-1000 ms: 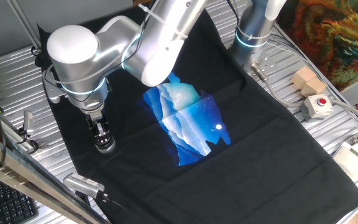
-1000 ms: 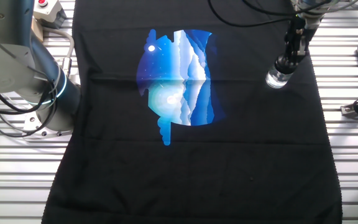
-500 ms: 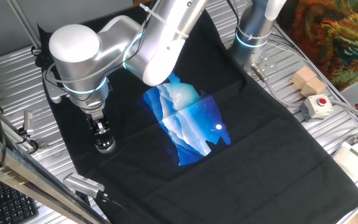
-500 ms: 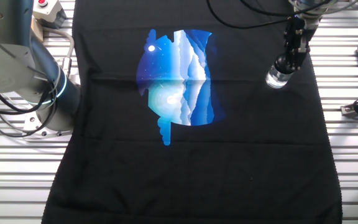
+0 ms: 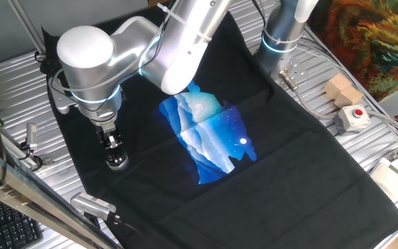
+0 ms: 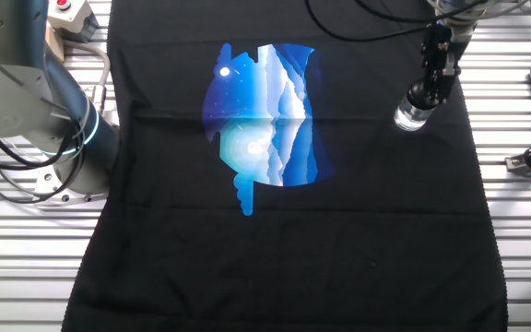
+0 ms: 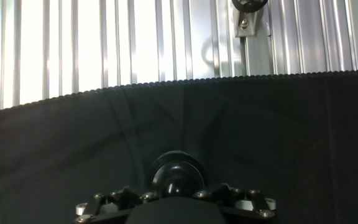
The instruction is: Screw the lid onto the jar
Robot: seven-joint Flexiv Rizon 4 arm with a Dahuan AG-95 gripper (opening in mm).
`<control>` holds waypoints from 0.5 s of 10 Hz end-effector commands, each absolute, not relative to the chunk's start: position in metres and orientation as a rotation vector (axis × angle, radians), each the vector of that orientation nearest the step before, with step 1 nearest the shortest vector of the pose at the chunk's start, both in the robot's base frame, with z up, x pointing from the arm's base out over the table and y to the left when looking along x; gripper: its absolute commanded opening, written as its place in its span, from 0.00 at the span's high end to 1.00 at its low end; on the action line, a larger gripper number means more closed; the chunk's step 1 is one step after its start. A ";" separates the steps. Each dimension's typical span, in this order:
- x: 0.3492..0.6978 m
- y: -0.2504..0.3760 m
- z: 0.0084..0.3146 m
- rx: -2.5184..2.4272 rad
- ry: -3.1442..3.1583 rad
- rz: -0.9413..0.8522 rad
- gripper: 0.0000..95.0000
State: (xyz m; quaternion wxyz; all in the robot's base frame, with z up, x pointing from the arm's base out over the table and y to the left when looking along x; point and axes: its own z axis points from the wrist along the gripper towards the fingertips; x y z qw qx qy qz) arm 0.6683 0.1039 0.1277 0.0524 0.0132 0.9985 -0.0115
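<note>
Black cloth point(image 5: 289, 159) covers the table, and near its edge, at the lower left of one fixed view, your gripper point(image 5: 115, 155) stands straight down over the jar point(image 5: 118, 162), a small glint of clear glass on the fabric. From the other side the same jar point(image 6: 410, 116) shows at the upper right, with the fingers point(image 6: 429, 90) pressed close on the dark lid point(image 6: 421, 96) that sits on its mouth; the claw looks narrow and closed around that cap. Low in the hand view the lid point(image 7: 178, 176) fills the centre as a dark disc. You are, by the look of it, mid-turn on the thread. Keep the wrist plumb over the jar, press down lightly, and twist slowly, since nothing holds the glass and it may spin or slide on the cloth.
</note>
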 end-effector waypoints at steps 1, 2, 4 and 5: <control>0.669 0.105 0.133 0.039 3.047 -0.031 0.20; 0.668 0.107 0.146 0.048 3.071 -0.032 0.20; 0.654 0.112 0.189 0.064 3.097 -0.016 0.20; 0.649 0.112 0.198 0.066 3.100 -0.009 0.20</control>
